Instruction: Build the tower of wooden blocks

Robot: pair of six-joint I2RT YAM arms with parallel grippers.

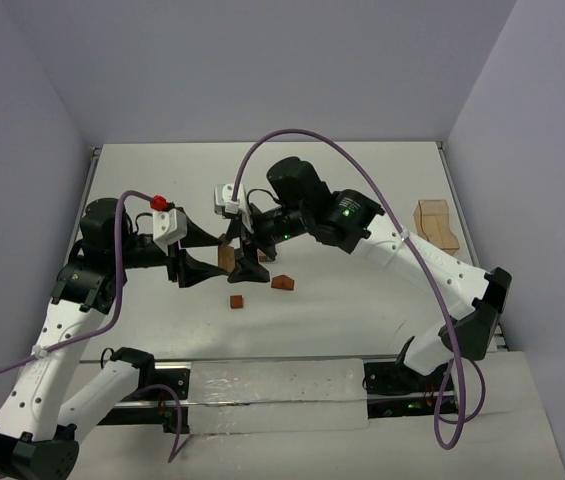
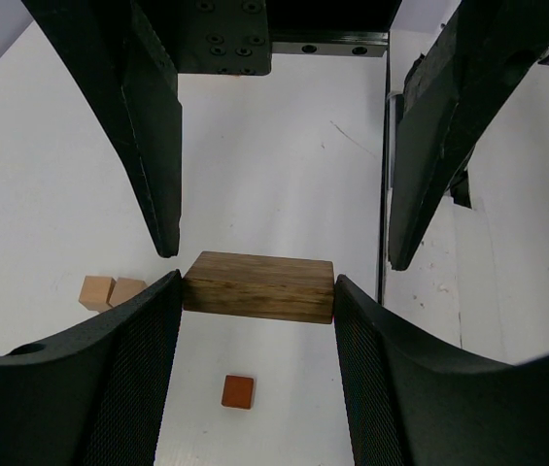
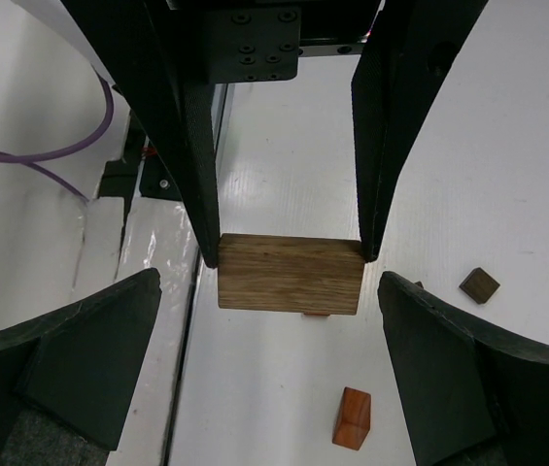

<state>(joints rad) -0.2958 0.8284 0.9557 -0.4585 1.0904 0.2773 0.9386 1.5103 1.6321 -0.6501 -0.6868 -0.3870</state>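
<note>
The left claw (image 2: 256, 287) pinches the wood block (image 3: 291, 273), likely hard and light, by its short ends; the right claw (image 3: 269, 284) is spread.

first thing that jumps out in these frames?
Both arms meet mid-table at one dark wood block: the left gripper clamps its ends, while the right gripper stands wide open around it from the opposite side. Small loose blocks lie just nearer the bases, and an open box sits far right.
</note>
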